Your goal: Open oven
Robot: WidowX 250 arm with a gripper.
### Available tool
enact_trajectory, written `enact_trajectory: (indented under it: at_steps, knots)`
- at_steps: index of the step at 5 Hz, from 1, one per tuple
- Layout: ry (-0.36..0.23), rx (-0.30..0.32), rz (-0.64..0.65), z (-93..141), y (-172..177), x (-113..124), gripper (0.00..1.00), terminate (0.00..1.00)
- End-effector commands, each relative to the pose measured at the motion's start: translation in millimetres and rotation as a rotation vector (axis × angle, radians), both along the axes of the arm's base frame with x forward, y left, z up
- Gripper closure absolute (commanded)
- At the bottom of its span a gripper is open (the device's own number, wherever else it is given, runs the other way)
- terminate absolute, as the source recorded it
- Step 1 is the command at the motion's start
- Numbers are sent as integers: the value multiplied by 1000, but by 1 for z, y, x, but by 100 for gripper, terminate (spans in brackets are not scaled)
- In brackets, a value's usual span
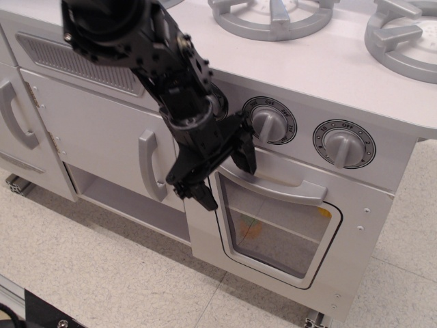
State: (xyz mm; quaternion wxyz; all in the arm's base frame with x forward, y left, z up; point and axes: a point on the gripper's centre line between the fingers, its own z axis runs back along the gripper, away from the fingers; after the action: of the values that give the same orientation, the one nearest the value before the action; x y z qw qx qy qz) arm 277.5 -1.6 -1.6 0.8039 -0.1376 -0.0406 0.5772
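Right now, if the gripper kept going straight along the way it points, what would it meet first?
Most likely the oven door: the open gripper points down-right at the left end of the grey bar handle. Depth is unclear from this single view.

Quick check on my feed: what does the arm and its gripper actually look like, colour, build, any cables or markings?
The arm is all black, built from chunky, angular segments with exposed screws and brackets. The gripper is also black, with two tapered, pointed fingers spreading from a narrow wrist. I can't make out any logos, labels or coloured markings, and no loose cable is clearly visible in this view. There is no sleeve or cover.
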Motion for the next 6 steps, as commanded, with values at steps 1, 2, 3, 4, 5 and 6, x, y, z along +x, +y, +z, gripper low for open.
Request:
enact_trajectory:
  at_steps: [1, 2, 3, 4, 5, 6]
  knots:
    - [-97, 23, 16, -9, -4, 16, 0, 0]
    - [-91, 36, 41, -15, 1, 16, 0, 0]
    - [-42, 36, 15, -11, 3, -3, 0, 0]
    - [2, 63, -9, 3, 7, -23, 0, 0]
    - [31, 85, -47, 18, 14, -37, 0, 0]
    - [83, 129, -81, 38, 21, -47, 0, 0]
